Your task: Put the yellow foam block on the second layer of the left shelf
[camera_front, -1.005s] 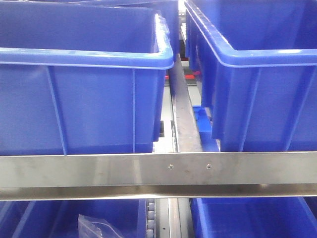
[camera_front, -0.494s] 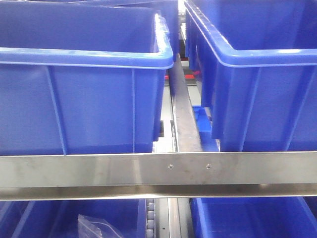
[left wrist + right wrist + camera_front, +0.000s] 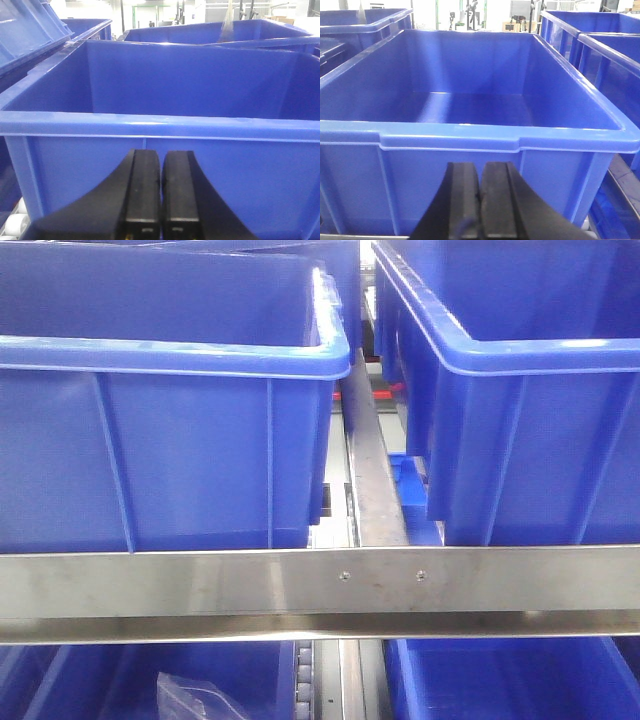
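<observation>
Here both tools (image 3: 161, 200) (image 3: 480, 205) closed, facing blue bins (image 3: 160, 125).

You could not find the yellow foam block in any of your three views. Of the left shelf (image 3: 200, 580) you saw a brushed steel crossbar running level across the front view. An upright blue bin (image 3: 160, 440) sat on the layer above it, left of the steel divider (image 3: 375, 480). On the layer beneath, a lower blue bin (image 3: 80, 680) held a clear plastic bag (image 3: 190, 695). You could not tell which layer was the second.
</observation>
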You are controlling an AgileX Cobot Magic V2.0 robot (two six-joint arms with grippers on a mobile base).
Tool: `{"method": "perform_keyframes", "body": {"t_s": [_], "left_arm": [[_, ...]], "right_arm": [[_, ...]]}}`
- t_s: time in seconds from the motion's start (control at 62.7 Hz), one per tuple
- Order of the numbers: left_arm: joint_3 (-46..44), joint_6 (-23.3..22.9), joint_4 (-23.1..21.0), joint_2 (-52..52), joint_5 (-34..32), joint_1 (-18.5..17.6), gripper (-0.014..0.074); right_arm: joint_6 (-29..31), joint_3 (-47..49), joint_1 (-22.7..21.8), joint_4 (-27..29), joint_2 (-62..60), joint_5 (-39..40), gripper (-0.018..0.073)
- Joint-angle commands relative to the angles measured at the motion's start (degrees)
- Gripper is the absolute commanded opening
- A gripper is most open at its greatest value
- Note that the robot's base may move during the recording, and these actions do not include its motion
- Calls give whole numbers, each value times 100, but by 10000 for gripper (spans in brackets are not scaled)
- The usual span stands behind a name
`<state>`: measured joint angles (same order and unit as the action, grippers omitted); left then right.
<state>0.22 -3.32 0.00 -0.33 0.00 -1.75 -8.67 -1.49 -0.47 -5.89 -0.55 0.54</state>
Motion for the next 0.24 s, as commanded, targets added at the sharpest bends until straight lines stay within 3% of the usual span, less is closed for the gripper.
{"method": "perform_keyframes", "body": {"t_s": [0.0,0.223], "left_arm": [[163,-19,-32,-103,-462,11,124],[163,-19,-32,-103,-462,11,124]], "right_arm": [[0,99,-21,1,-113,559,66],[0,99,-21,1,-113,559,66]]}}
